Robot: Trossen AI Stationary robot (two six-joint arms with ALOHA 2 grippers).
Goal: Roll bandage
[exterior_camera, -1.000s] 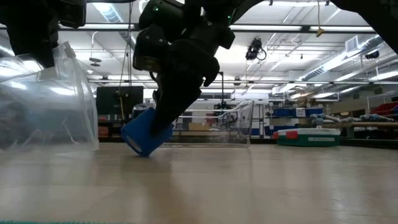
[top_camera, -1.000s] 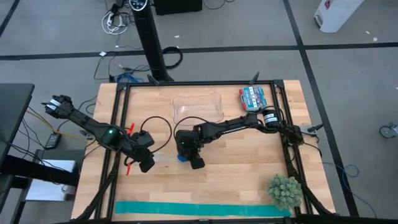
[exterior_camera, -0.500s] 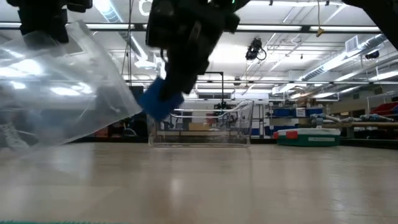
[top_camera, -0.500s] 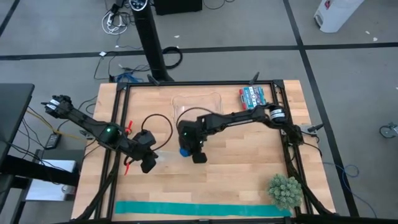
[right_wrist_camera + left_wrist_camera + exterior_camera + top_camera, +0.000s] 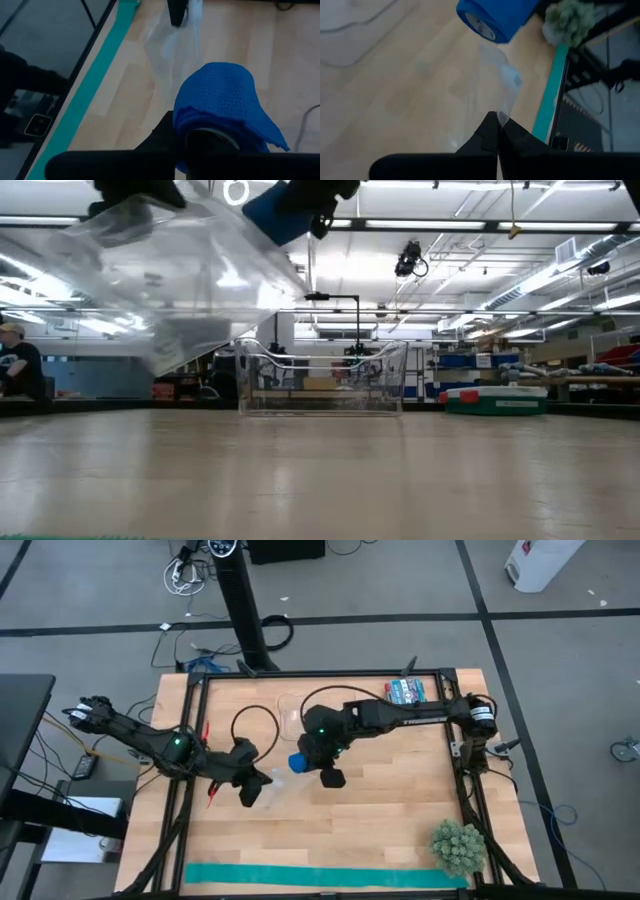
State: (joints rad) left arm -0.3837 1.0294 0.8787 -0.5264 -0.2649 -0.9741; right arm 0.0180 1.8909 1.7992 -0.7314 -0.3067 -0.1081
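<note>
The bandage is a small royal-blue roll [image 5: 298,762], held up over the middle of the table by my right gripper [image 5: 322,772], which is shut on it. It shows high up in the low view [image 5: 280,210] and large in the right wrist view [image 5: 220,100]. Just left of it my left gripper [image 5: 255,790] is shut on a clear plastic bag [image 5: 180,280], which spreads from the fingers toward the roll. In the left wrist view the roll [image 5: 495,17] hangs beyond the bag's far part [image 5: 502,82]. My left gripper pinches an edge of the clear bag [image 5: 501,119] between its two shut fingers, slanting down. The bag is lifted clear of the table and spreads away from the fingers. My right gripper pinches the roll's curved side [image 5: 200,122] between its fingers, slanting down from the far right. The roll is clear of the table, tilted, one flat end [image 5: 481,26] toward my left gripper.
A clear plastic container [image 5: 320,375] stands at the far middle, a blue-and-red package [image 5: 408,692] at the far right. A teal-green strip [image 5: 320,875] lies along the near edge, a green plant [image 5: 458,845] at the near right. A person [image 5: 15,365] stands beyond the table.
My right gripper has risen and gone toward the far edge with the roll, which stood tilted on the table and now hangs clear. My left gripper has lifted and tipped up, and the clear bag has swung up off the table toward the roll.
</note>
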